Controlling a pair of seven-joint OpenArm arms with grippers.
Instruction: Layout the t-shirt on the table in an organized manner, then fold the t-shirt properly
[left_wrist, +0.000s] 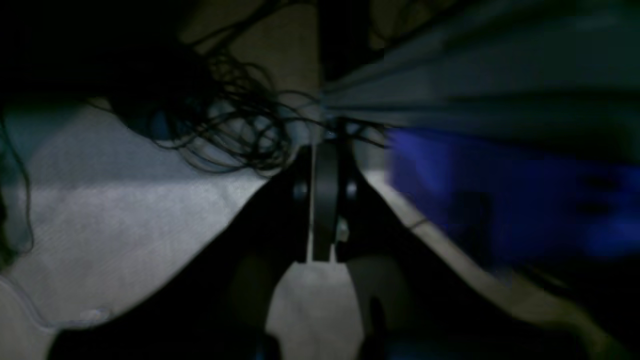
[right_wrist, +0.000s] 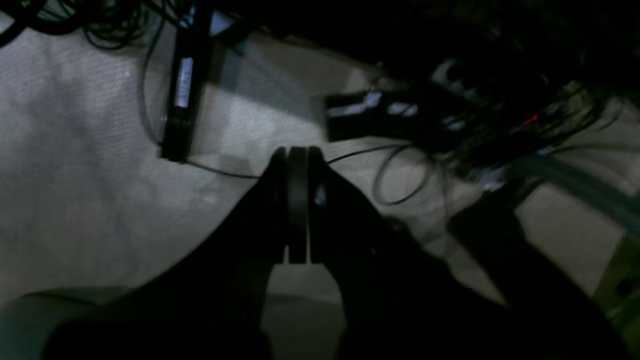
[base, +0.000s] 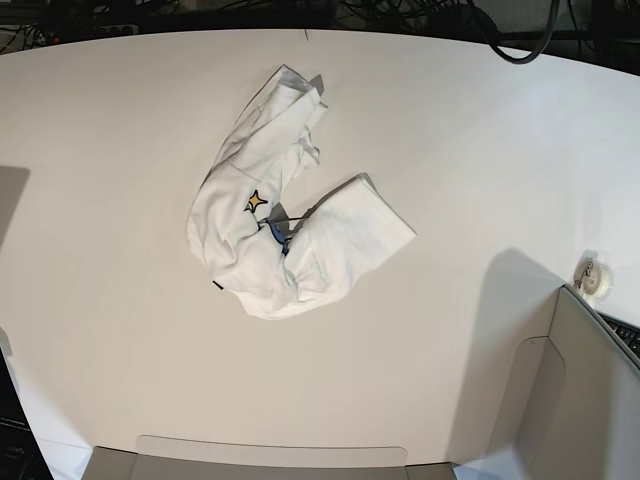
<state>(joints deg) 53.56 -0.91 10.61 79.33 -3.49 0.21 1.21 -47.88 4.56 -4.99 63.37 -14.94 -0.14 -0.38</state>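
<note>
The white t-shirt (base: 280, 225) lies crumpled in a bent, bunched heap left of the middle of the white table (base: 480, 150). A yellow star of its print (base: 256, 201) and a bit of blue show, and a small black tag (base: 217, 286) sits at its lower left edge. Neither arm appears in the base view. In the dim left wrist view my left gripper (left_wrist: 326, 152) has its jaws pressed together with nothing between them. My right gripper (right_wrist: 298, 155) is likewise shut and empty. The shirt shows in neither wrist view.
A grey-beige box panel (base: 590, 400) stands at the table's front right, with a small white roll (base: 596, 277) beside it. Black cables (base: 500, 30) run along the far edge. The wrist views show tangled wires (left_wrist: 225, 125), a blue object (left_wrist: 500, 190) and dark devices (right_wrist: 182, 90).
</note>
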